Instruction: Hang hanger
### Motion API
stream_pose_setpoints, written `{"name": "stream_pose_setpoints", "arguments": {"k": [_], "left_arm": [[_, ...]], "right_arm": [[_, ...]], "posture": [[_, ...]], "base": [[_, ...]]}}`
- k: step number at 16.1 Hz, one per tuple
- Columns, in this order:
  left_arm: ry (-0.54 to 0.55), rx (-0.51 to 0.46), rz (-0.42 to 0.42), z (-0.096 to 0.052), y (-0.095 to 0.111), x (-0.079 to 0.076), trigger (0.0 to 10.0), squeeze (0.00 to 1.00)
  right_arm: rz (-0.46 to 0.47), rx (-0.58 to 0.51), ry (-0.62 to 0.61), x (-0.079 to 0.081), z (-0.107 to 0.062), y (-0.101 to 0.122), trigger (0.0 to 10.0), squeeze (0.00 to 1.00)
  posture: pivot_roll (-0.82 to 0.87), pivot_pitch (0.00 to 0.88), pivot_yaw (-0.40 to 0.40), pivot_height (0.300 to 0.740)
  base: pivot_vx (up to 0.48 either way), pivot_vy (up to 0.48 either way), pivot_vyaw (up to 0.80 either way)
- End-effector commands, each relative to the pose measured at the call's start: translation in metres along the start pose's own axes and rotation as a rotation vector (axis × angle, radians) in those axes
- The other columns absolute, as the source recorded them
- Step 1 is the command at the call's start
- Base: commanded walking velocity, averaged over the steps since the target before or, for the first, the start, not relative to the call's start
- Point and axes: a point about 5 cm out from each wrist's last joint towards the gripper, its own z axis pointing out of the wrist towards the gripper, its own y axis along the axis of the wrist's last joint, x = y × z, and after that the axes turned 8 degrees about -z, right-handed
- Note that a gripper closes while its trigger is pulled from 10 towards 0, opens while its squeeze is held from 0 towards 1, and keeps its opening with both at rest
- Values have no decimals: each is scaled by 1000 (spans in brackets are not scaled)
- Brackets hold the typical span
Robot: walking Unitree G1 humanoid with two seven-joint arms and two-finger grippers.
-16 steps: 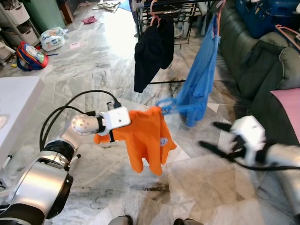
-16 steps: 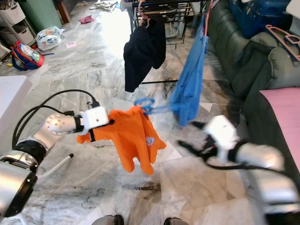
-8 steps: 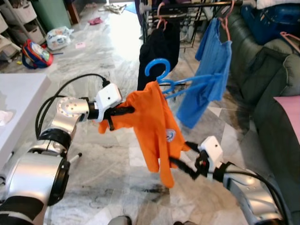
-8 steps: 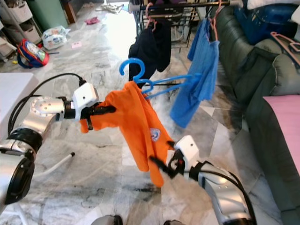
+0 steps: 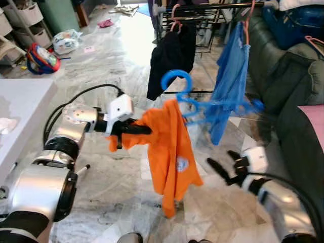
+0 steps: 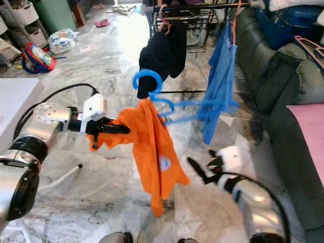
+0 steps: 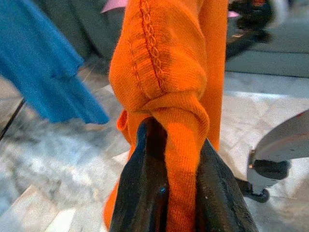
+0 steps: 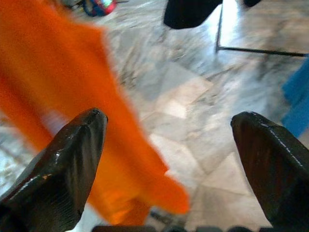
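Observation:
An orange garment [image 5: 172, 147] hangs from my left gripper, only partly on a blue hanger [image 5: 212, 105] whose hook [image 5: 176, 81] points up. My left gripper [image 5: 137, 129] is shut on the garment's shoulder, holding it out in front of me; the left wrist view shows the black fingers [image 7: 145, 193] pinching the orange cloth [image 7: 164, 72]. Low to the right of the garment, my right gripper [image 5: 225, 161] is open and holds nothing. Its spread fingers [image 8: 72, 154] face the blurred orange cloth [image 8: 63, 92] in the right wrist view. The clothes rack [image 5: 202, 7] stands farther ahead.
A black garment [image 5: 169, 55] and a blue shirt [image 5: 230, 81] hang from the rack on pink hangers. A dark green sofa [image 5: 288, 66] with a pink cushion [image 5: 314, 121] lies on the right. A white table [image 5: 20, 116] stands at my left. Bags and clutter [image 5: 40, 50] sit on the marble floor.
My right gripper has moved down. The hanger has swung so its far end points right, and the orange garment hangs lower.

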Motion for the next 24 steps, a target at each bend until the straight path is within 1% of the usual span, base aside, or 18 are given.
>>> {"name": "stream_pose_setpoints", "arguments": {"k": [1,2,3,19,20,21,22,23,24], "left_arm": [[-24,-14,37,-1,7,0,0,0],[-64,-21,49,2,9,-2,0,0],[-108,-30,64,6,13,-4,0,0],[-108,-30,64,6,13,-4,0,0],[-138,-128,70,23,21,-9,0,0],[-120,-238,60,41,27,-13,0,0],[-47,-292,42,44,27,-12,0,0],[-8,-320,23,44,27,-10,0,0],[42,-345,9,44,26,-9,0,0]], "right_arm": [[-2,-19,-11,-3,0,3,10000,953],[-6,-34,1,-6,0,7,10000,522],[-24,-47,37,-6,0,12,10000,0],[-24,-47,37,-6,0,12,10000,0],[-116,-46,91,-5,7,21,10000,0],[-232,-49,79,-5,17,31,10000,0],[-213,-73,-19,-8,20,34,10000,0],[-224,-85,-68,-10,20,34,10000,0],[-197,-88,-108,-10,20,31,10000,0]], "posture": [[-56,112,48,740],[-56,117,53,740],[-55,121,54,740],[-55,121,54,740],[-58,127,63,740],[-61,125,59,740],[-67,116,51,740],[-70,112,49,740],[-72,110,46,740]], "base": [[0,0,0],[0,0,0],[0,0,0],[0,0,0],[0,0,0],[0,0,0],[0,0,0],[0,0,0],[0,0,0]]}}
